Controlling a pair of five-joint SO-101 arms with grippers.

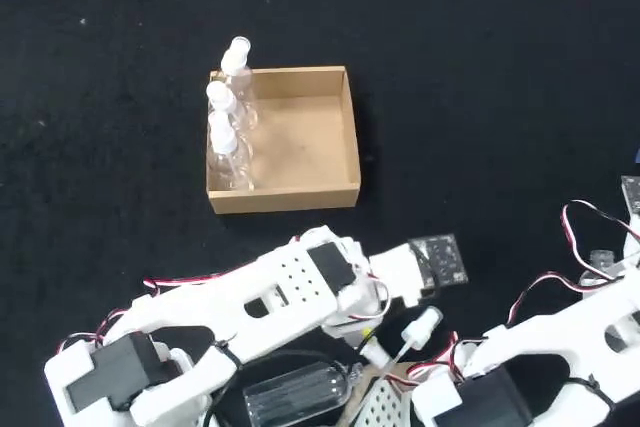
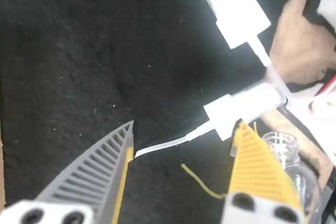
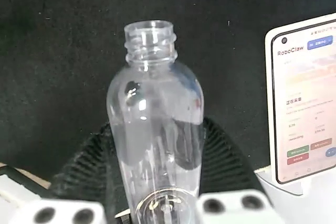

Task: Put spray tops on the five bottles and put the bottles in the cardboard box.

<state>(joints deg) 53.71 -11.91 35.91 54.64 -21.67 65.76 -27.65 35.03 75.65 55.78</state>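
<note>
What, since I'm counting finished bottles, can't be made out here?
High view: whether the spray tops in the cardboard box are screwed tight; too small.
Right wrist view: base of the open bottle; cut off by the edge.
Left wrist view: outline of the loose spray top; blurred.

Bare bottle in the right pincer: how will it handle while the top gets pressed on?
The bottle looks clear and empty, so it is probably light and easily shoved off line. Its smooth, tapering body may slide in the right pincer despite the ribbed fingers. Thin-looking walls could dent if squeezed hard.
</note>
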